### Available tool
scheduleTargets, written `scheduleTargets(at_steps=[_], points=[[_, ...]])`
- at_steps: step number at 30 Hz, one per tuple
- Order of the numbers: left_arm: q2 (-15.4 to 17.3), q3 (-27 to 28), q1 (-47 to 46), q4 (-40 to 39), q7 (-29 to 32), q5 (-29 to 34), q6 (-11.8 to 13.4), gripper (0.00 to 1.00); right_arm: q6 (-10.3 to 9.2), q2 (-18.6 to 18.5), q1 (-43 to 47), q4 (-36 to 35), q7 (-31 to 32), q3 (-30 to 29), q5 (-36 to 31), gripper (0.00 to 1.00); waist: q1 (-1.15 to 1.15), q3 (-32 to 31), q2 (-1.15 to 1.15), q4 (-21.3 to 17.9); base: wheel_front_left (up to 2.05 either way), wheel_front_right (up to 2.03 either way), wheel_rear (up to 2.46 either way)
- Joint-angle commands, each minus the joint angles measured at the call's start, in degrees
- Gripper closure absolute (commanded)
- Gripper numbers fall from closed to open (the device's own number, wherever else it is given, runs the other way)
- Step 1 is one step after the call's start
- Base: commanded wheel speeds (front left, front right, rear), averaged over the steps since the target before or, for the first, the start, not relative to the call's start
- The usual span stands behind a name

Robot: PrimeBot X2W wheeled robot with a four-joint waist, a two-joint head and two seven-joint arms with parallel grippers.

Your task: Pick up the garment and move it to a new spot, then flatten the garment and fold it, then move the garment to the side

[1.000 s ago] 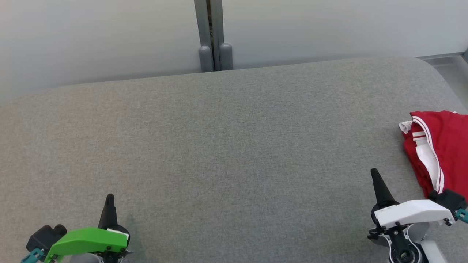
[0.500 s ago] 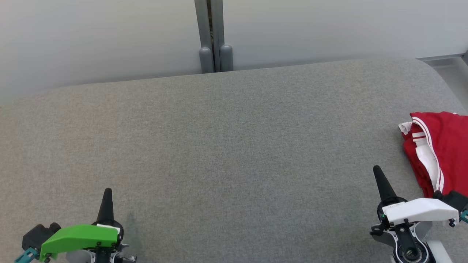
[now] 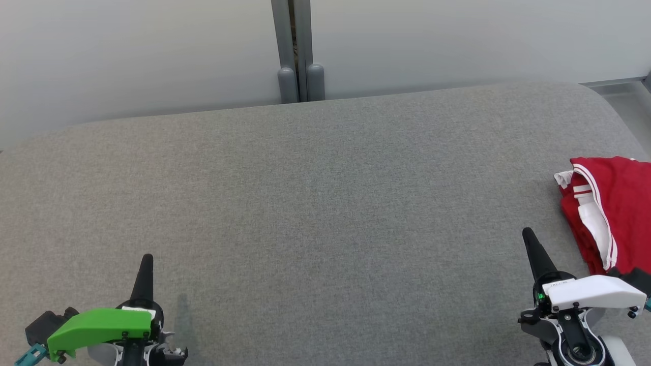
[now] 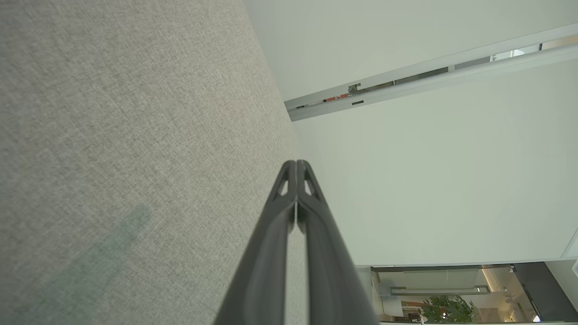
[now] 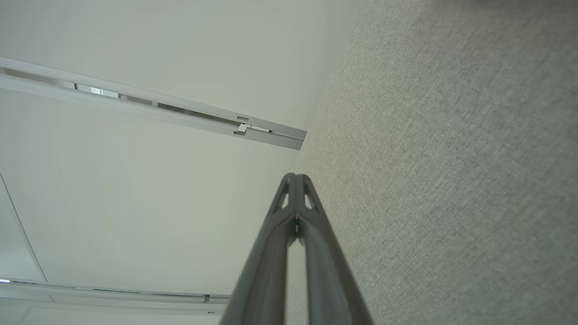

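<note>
The garment (image 3: 618, 203) is red with white stripes and lies folded in a heap at the right edge of the grey cushioned surface (image 3: 315, 203). My right gripper (image 3: 527, 235) is shut with nothing in it, a little to the left of the garment's near end and apart from it; in the right wrist view its tips (image 5: 294, 176) touch each other. At the lower left, far from the garment, my left gripper (image 3: 146, 258) is shut and empty, and the left wrist view shows its tips (image 4: 295, 162) pressed together.
A pale wall runs behind the surface, with a grey post (image 3: 297, 51) at the back middle. The surface's rounded back right corner (image 3: 605, 96) drops off to the floor. Broad grey fabric lies between the two grippers.
Both grippers have drifted slightly toward the top of the head view, the left one a little leftward, the right one a little rightward. The garment has stayed where it was.
</note>
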Motion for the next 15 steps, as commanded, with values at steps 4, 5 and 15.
scheduleTargets(at_steps=[4,5,15], points=[[0.4,0.7,-1.4,-0.6,0.8,-2.7,-0.7,1.00,-0.04,-0.3,0.5,-1.0,0.8,-0.4,2.7,1.00,0.00,-0.1,0.00,0.0,0.00,0.00,0.00],[0.4,0.7,-1.5,-0.6,0.8,-3.3,-0.8,1.00,-0.04,-0.3,0.5,-1.1,1.0,-0.5,3.2,1.00,0.00,-0.1,0.00,0.0,0.00,0.00,0.00],[0.4,1.4,-1.8,-0.9,2.0,-7.5,-1.4,1.00,-0.04,-0.4,0.8,-1.9,2.1,-1.0,7.5,1.00,0.00,-0.3,0.00,0.1,0.00,0.00,0.00]])
